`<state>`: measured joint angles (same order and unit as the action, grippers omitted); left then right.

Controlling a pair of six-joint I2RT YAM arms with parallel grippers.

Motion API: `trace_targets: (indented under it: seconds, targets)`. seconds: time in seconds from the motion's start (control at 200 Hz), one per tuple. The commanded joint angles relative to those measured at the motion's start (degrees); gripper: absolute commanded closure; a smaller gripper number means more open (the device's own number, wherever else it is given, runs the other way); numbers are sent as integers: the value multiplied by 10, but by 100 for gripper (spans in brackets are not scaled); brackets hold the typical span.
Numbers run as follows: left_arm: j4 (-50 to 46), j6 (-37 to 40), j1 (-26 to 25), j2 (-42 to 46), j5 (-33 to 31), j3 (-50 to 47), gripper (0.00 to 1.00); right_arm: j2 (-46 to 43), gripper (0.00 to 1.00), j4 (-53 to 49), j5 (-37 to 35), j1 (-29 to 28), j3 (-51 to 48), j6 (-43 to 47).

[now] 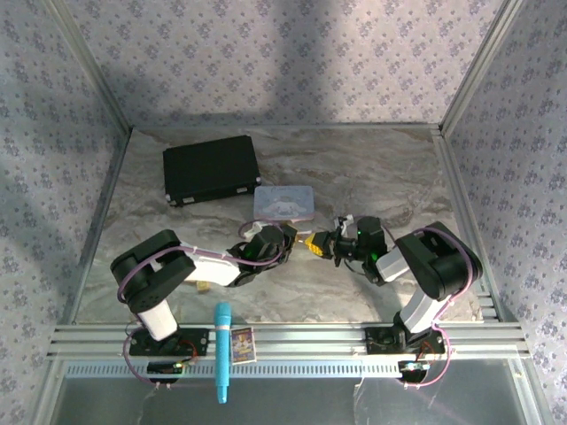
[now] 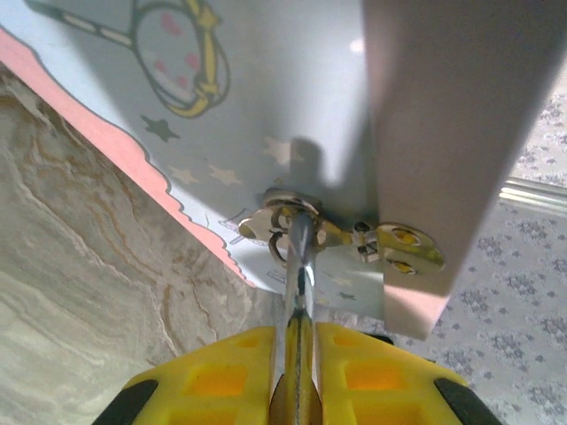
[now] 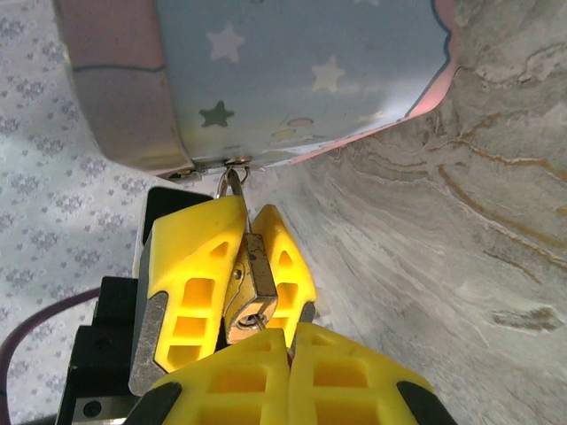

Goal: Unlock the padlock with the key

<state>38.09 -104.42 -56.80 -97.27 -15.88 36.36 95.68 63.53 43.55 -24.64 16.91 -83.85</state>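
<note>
Now, nearest: right gripper (image 3: 288,354) pinched tight, seemingly on tiny silvery metal key (image 3: 252,316), which sits at base of small brass-gold padlock (image 3: 255,276). Left gripper (image 2: 297,345) clamps padlock body from opposite side. Beyond, thin shackle (image 3: 229,184) hangs in hasp (image 3: 237,162) of pastel blue cartoon tin (image 3: 292,71). Advice: left must hold padlock rigid. Right turns key slowly on own axis, no sideways pull, otherwise key can slip or bend.

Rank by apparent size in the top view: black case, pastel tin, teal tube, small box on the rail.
1. black case
2. pastel tin and teal tube: not ranked. The tube is longer but thinner, and it is nearer the camera.
3. small box
</note>
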Motion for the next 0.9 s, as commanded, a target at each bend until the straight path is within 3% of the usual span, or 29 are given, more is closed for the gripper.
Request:
trace_targets:
  seconds: [0.0,0.28,0.395,0.894]
  targets:
    - [50,11,-38,6,38,32,100,4,100,40,-54,-35,18,-37]
    - [85,-13,-45,-16,44,26,100,11,100,48,-53,-48,38,-48]
    - [41,-6,-47,-7,45,38,100,19,100,60,-51,-61,45,-56]
    - [6,-56,-55,-25,58,47,100,5,100,38,-65,-97,57,-36]
